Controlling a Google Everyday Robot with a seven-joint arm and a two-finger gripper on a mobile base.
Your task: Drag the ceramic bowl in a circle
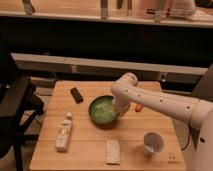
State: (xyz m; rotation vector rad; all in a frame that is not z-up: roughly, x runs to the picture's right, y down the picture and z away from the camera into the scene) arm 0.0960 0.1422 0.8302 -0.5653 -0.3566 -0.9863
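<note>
Wooden table (pixel 87 145) before a dark counter. Bowl (pixel 102 111) sits near the table's centre. Gripper (pixel 120 108) points down at the bowl's right rim, fingers nearly closed; whether they pinch the rim cannot be told. Cup (pixel 153 143) stands front right, bottle (pixel 64 132) lies front left, and packet (pixel 113 151) lies between them.

The ceramic bowl (pixel 102 111) is pictured mid-table (pixel 90 145), with the gripper (pixel 119 112), drawn closed, set at the rim nearest the arm. A white cup (pixel 153 143), a bottle (pixel 64 132) and a flat packet (pixel 113 151) are laid nearer the front.
</note>
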